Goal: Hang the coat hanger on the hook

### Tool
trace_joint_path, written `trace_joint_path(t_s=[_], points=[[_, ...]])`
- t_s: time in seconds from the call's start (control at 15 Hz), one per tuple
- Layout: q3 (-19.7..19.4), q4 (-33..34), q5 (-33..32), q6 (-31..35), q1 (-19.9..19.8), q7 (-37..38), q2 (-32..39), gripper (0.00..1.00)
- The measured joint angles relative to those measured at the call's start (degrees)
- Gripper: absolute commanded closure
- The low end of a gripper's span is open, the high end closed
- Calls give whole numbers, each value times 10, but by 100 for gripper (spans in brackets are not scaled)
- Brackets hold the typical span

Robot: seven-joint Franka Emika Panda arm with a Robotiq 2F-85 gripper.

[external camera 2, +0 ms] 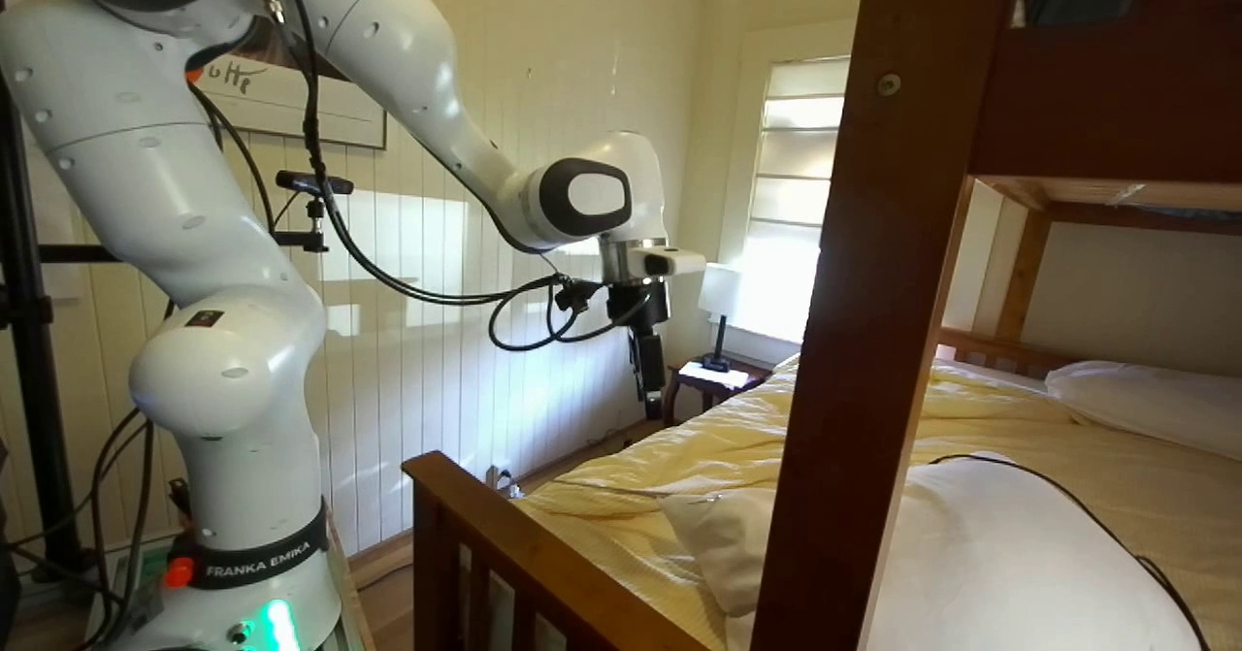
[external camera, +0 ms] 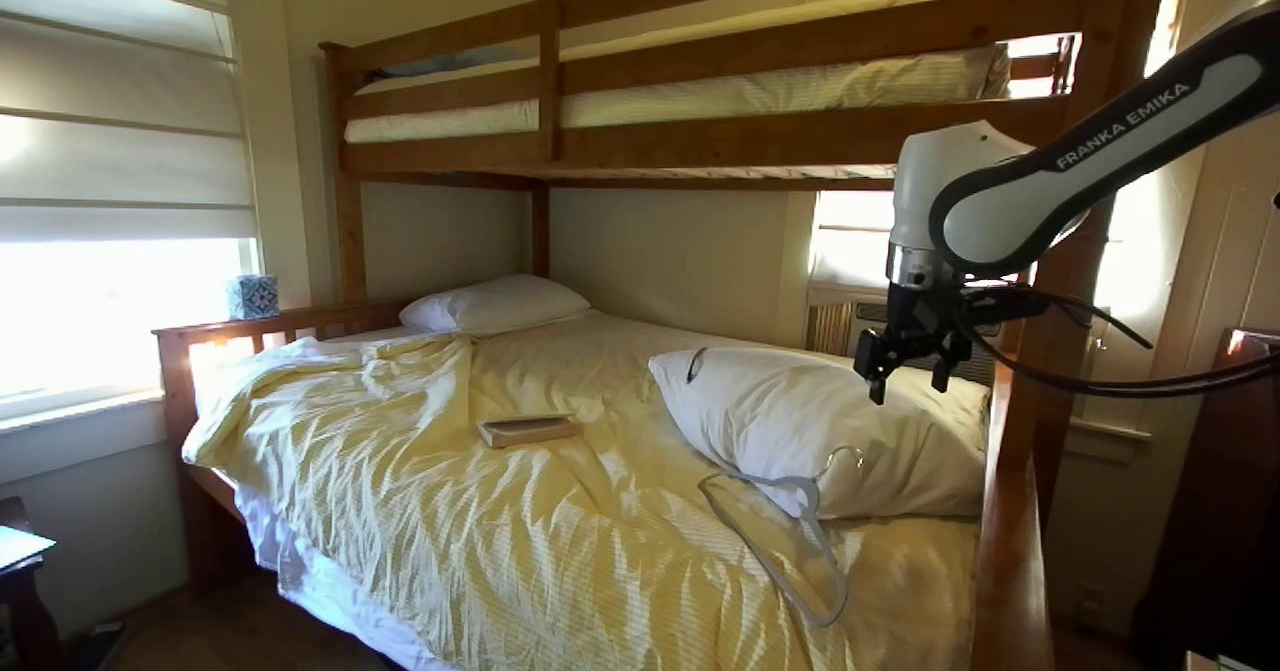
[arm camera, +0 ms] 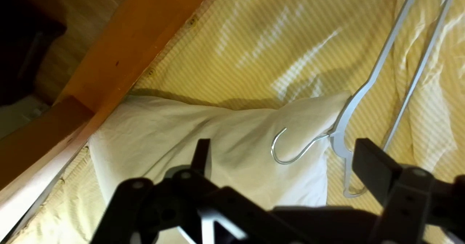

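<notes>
The coat hanger [external camera: 811, 496] is a thin grey frame with a metal hook top. It lies on the yellow bedcover, its neck and metal hook over the corner of a white pillow [external camera: 770, 401]. In the wrist view the hanger [arm camera: 339, 135] lies below the jaws; its metal hook shows between the fingertips and the right finger covers part of the frame. My gripper [external camera: 908, 387] is open and empty, above the pillow and apart from the hanger. The gripper also shows in the wrist view [arm camera: 283, 144] and side-on in an exterior view [external camera 2: 652, 404]. I cannot make out a separate hook for hanging.
A wooden bunk-bed post [external camera 2: 854, 341] and end rail [external camera 2: 543, 535] stand close to the arm. The upper bunk's rail [external camera: 700, 141] runs above the bed. A flat box [external camera: 528, 431] lies mid-bed. A dark cable [external camera 2: 1058, 486] lies over a white pillow.
</notes>
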Motion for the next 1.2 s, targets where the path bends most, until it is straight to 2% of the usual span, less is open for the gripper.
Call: trace_joint_path(t_s=[0.2,0.53,0.87,1.2], points=[[-1,4,3,31,1,64,27,0],[-4,36,2,80,5,173,133,0],[-36,92,25,74,54,172,256,0],[-61,150,56,43,104,167,332,0]])
